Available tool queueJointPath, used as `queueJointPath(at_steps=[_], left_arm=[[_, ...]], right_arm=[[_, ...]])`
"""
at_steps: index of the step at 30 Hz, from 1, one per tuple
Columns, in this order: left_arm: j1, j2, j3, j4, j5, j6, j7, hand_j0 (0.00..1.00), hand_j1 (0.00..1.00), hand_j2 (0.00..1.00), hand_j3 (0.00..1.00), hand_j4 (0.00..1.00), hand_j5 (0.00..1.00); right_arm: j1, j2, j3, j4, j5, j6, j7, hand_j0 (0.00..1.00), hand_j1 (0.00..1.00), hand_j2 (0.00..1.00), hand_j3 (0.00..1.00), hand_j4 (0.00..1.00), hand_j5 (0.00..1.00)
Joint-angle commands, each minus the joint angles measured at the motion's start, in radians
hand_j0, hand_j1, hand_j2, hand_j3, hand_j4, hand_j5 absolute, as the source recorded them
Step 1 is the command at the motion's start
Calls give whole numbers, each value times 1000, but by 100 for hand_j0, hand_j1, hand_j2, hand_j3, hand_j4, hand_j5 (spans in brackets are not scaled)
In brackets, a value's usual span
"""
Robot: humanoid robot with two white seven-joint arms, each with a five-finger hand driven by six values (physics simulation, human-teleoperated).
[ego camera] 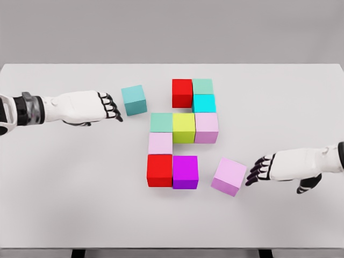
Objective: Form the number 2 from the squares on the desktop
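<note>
Coloured cubes sit packed together mid-table: a red cube (pixel 182 93) and pale green cube (pixel 202 86) on top, a cyan cube (pixel 204 103) below, then a green cube (pixel 161 122), yellow cube (pixel 184 127) and pink cube (pixel 206 127) in a row. Under these are a pale pink cube (pixel 160 143), a second red cube (pixel 159 170) and a magenta cube (pixel 185 172). A loose teal cube (pixel 134 100) lies just right of my left hand (pixel 112 106), whose fingers are relaxed and hold nothing. A loose, tilted pink cube (pixel 229 176) lies just left of my right hand (pixel 259 170), also open.
The white table (pixel 64 188) spans the view, its front edge near the bottom and its back edge against a grey wall. Two dark table legs show below the front edge.
</note>
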Motion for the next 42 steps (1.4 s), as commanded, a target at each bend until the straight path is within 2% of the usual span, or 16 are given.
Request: queueJointPath(at_steps=[1,8,14,17,21,42], left_arm=[[0,-7,1,-2,6,1,0,84,84,84,84,84,84],[5,-4,1,15,12,1,0,84,84,84,84,84,84],[3,-84,0,111,0,1,-3,85,85,85,85,85,85],[0,-88,0,137,1,1,-3,85,85,85,85,85,85],[-11,-139,0,213,1,1,-3,85,85,85,85,85,85],[-55,-234,0,345,-3,1,-16,86,86,86,86,86,86]], right_arm=[[0,-3,3,-20,-4,2,0,100,100,100,100,100,100],[11,14,19,-26,-9,2,0,100,100,100,100,100,100],[9,32,16,-25,-16,2,-3,100,100,100,100,100,100],[9,37,11,-25,-18,2,-3,100,100,100,100,100,100],[8,63,5,-23,-21,2,-3,100,100,100,100,100,100],[2,78,-41,55,-27,2,-6,100,100,100,100,100,100]])
